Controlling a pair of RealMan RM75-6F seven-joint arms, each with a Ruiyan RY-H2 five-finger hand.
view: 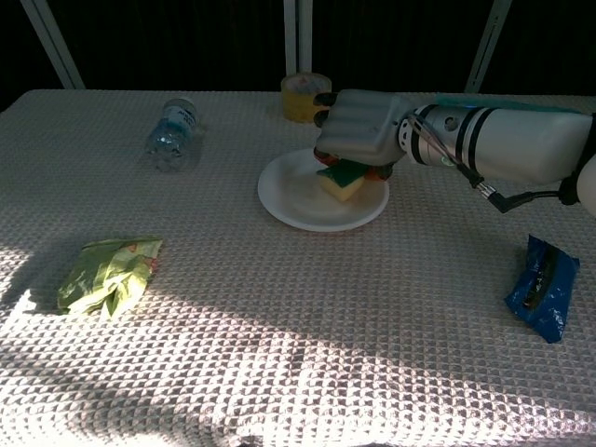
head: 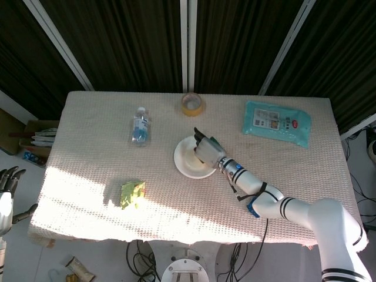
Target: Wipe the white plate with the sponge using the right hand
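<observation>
Round white plate [view: 298, 200] at table centre w/ yellow-green sponge [view: 342, 180] on its right half, gripped from above by right hand [view: 361, 137], fingers curled over it, palm down; left hand [head: 7, 181] hangs off-table, fingers apart, holding nothing.

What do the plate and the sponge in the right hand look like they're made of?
White plate: matte, thin rim, no glare, so probably paper or foam rather than ceramic, though that's unsure. Sponge, held by the right hand: yellow foam body with a dark green layer on top, likely a scouring pad.
</observation>
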